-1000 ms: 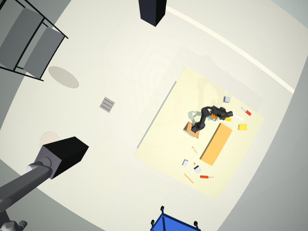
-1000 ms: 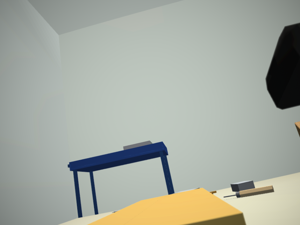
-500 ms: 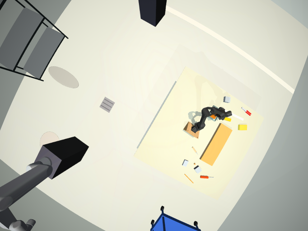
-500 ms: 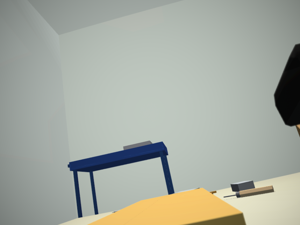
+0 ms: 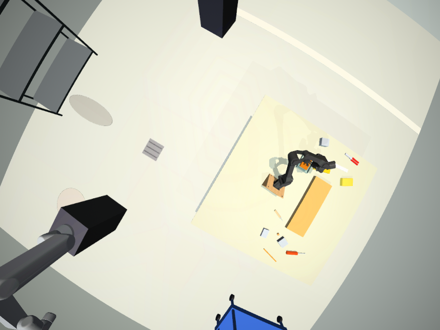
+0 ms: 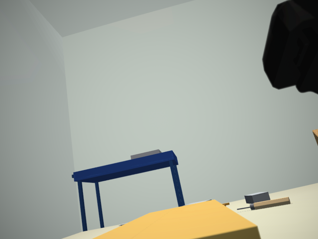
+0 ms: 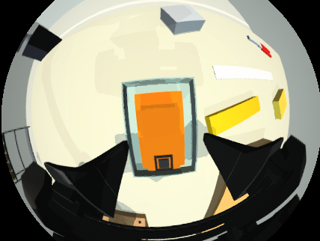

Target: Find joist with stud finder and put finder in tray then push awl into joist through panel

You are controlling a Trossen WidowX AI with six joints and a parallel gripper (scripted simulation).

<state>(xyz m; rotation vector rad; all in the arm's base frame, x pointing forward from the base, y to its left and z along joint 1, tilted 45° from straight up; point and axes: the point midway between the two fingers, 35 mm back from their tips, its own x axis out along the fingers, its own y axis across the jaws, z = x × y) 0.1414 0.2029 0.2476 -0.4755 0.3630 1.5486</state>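
The orange stud finder [image 5: 304, 165] [image 7: 160, 123] lies in the pale teal tray [image 7: 189, 112], inside its walls, with its small dark square towards me. My gripper [image 7: 166, 141] is open above the tray's near part, with its fingers wide apart on either side and nothing held. The panel [image 5: 308, 206] [image 6: 179, 218] [image 7: 226, 203] is a long yellow-orange slab beside the tray. The awl [image 5: 277, 213] [image 6: 272, 203], with a tan handle and thin dark shaft, lies on the table between the robot's wooden base and the small blocks. Any joist is hidden.
A grey block [image 5: 324, 142] [image 7: 183, 19], a yellow bar [image 7: 233, 114], a yellow block [image 5: 346, 181] [image 7: 280, 104], a white strip [image 7: 243, 72] and a red-handled tool [image 5: 352, 158] [image 7: 262, 48] lie around the tray. A red screwdriver [image 5: 292, 252] and a pencil-like stick [image 5: 270, 254] lie beyond the awl.
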